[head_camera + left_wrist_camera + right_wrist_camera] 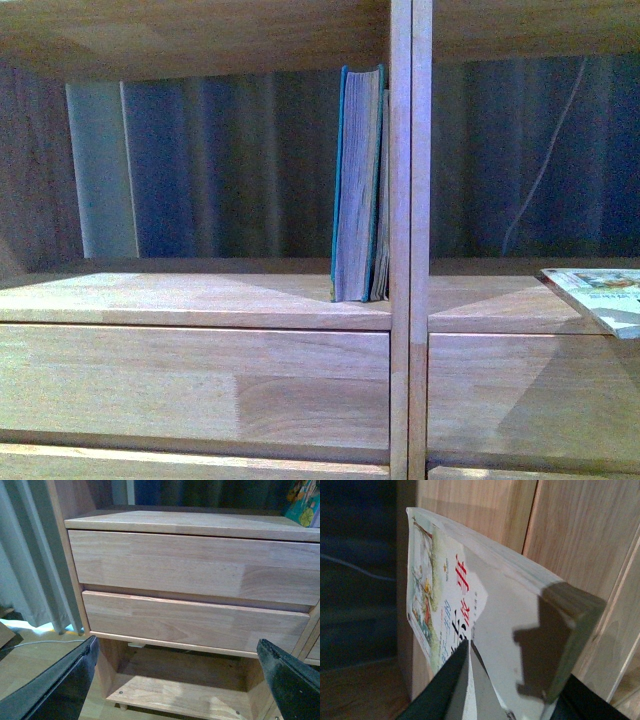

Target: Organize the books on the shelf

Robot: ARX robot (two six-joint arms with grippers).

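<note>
- While right gripper clamps white paperback, flat at shelf's right compartment near edge, it may slip.
- Moving left may clip divider, toppling upright teal book against it.
- Left gripper jaws apart, by drawers.

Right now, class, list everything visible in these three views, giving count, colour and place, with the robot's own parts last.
shelf: one, light natural wood, fills the front view.
central divider: one, same wood, between the two open compartments.
drawer fronts: two in the left wrist view, light wood, stacked.
teal book: one, teal cover with greyish pages, upright in the left compartment by the divider.
white paperback: one, white with red lettering, at the right compartment's front.
curtain: dark blue-grey, behind the shelf.
cable: one, pale, behind the right compartment.
left gripper: black, open, before the drawers.
right gripper: black, shut on the white paperback.
</note>
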